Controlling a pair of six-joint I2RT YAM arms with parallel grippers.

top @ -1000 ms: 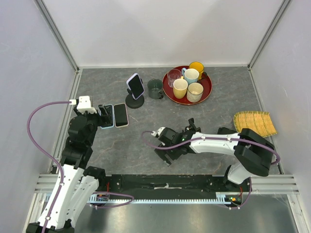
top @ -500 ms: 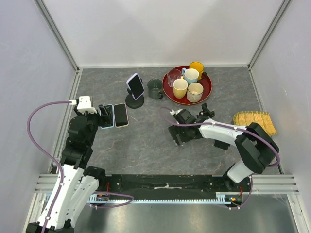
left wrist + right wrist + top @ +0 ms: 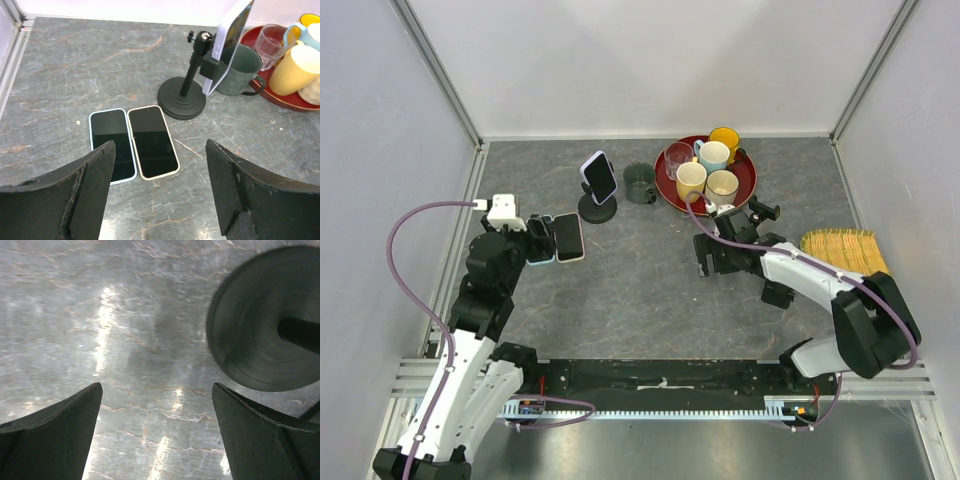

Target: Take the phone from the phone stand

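The phone (image 3: 600, 176) with a pale case leans tilted in the black phone stand (image 3: 597, 210) at the back centre-left. In the left wrist view the phone (image 3: 230, 45) shows edge-on, clamped on the stand (image 3: 182, 97). My left gripper (image 3: 536, 236) is open and empty, hovering over the left of two phones lying flat, left of and in front of the stand. In its wrist view the gripper (image 3: 160, 200) is high over the table. My right gripper (image 3: 706, 258) is open and empty, right of the stand and just in front of the red tray. Its wrist view (image 3: 157, 435) shows bare table between the fingers.
Two phones lie flat side by side, one blue-edged (image 3: 112, 144) and one cream-edged (image 3: 152, 141). A dark green mug (image 3: 639, 183) stands right of the stand. A red tray (image 3: 748, 190) holds several cups. A bamboo mat (image 3: 844, 252) lies at the right. A dark round disc (image 3: 260, 325) shows blurred in the right wrist view.
My right arm has swung from the front centre back and to the right, ending near the red tray. My left arm has stayed almost still over the flat phones.
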